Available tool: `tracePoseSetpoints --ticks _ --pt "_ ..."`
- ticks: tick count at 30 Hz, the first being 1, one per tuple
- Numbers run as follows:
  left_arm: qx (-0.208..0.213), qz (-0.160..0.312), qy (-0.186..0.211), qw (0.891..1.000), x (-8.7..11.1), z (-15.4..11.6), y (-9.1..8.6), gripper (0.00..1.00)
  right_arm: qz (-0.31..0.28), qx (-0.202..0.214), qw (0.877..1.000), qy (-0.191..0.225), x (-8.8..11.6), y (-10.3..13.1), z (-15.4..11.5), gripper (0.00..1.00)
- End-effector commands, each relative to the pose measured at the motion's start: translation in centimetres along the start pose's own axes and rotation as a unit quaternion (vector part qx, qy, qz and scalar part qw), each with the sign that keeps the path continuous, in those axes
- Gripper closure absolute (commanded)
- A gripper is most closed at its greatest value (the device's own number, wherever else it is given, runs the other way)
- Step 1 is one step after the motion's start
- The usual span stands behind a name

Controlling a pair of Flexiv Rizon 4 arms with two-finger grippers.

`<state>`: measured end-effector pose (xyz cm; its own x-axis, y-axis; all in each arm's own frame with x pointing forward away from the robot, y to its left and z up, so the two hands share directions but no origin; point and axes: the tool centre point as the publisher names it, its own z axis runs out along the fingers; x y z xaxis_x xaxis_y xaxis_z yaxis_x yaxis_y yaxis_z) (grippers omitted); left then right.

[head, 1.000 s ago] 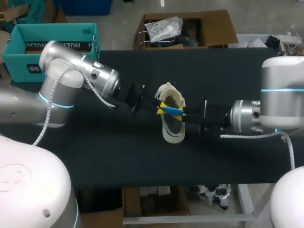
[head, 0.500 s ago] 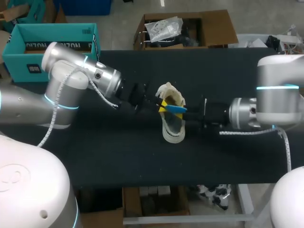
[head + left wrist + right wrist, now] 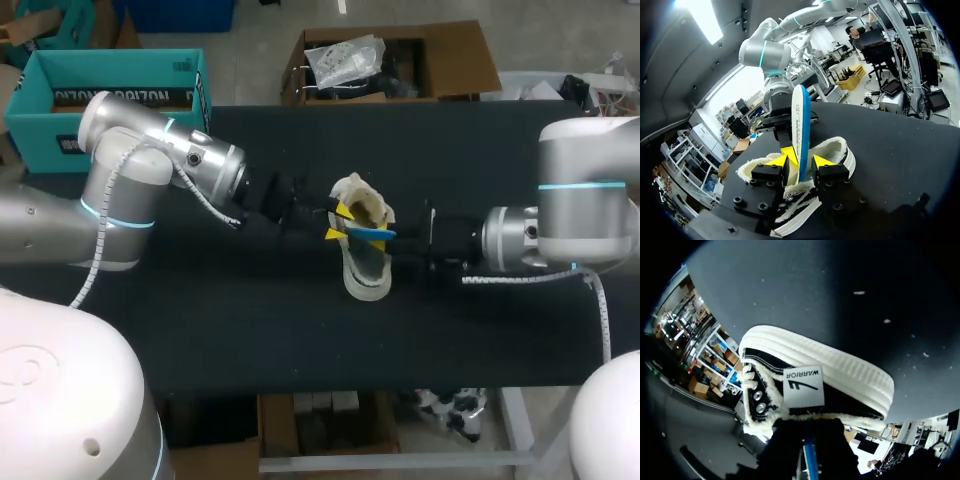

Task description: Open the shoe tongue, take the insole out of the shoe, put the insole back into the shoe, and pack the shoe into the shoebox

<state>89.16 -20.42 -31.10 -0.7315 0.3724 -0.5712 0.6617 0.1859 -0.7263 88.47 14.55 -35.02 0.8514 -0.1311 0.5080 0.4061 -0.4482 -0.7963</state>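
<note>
Head view: right gripper (image 3: 388, 239) clenches the insole (image 3: 368, 232) at the shoe (image 3: 365, 275), left gripper (image 3: 338, 222) stands released at the shoe's opening; better keep the insole straight.

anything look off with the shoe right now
The blue insole stands on edge, sticking out of the shoe, held by the right gripper; that fits the task. Nothing else looks odd.

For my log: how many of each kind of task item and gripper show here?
Black-and-white fleece-lined shoe: 1
Blue insole: 1
Teal cardboard shoebox: 1
Yellow-tipped grippers: 2, left gripper and right gripper
Total: 5
</note>
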Motion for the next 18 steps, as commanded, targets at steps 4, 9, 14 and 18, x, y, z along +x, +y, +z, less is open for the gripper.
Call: tracePoseSetpoints --ticks 4,9,14,18 --pt "0.004 0.013 0.012 1.0 0.4 0.7 -1.2 0.61 0.002 -0.003 1.0 -0.002 0.1 0.2 0.2 1.0" --pt "0.004 0.016 0.014 1.0 0.1 1.4 -1.1 0.78 0.004 -0.007 1.0 -0.004 0.1 0.0 0.4 1.0" --pt "-0.001 0.017 0.012 1.0 0.1 1.5 -0.9 1.0 0.003 -0.008 1.0 -0.005 -0.3 -0.5 0.3 1.0" --pt "-0.002 0.015 0.01 1.0 0.3 1.2 -0.6 1.0 -0.002 -0.006 1.0 -0.001 -1.1 -1.4 -0.2 0.84"
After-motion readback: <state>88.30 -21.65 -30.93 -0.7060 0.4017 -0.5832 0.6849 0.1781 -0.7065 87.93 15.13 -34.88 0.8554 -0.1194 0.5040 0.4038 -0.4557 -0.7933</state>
